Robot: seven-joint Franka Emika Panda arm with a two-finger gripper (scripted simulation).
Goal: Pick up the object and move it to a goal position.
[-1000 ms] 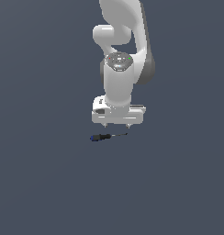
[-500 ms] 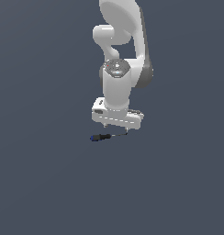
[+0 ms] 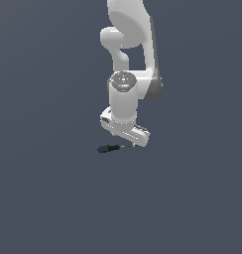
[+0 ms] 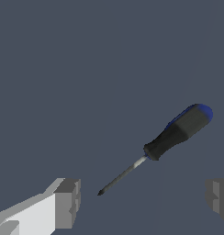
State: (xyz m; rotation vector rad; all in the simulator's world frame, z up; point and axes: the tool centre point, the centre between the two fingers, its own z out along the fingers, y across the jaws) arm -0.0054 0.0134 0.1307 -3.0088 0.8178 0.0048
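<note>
The gripper [image 4: 141, 197] hangs low over the screwdriver [image 4: 171, 135], fingers [image 4: 68, 202] spread wide and holding nothing. The tool lies flat on the grey floor [image 3: 48, 198], its blue-capped handle pointing toward two o'clock in the wrist view and its tip toward eight. Only the thin shaft sits between the fingers; the handle lies off the closing line. Closing here would likely pinch that slim shaft near its tip, so the heavier handle could swing down or slip free on lifting.

White arm [image 3: 128, 59] over grey floor [image 3: 43, 198]; hand [image 3: 127, 135] just above screwdriver [image 3: 113, 148].
</note>
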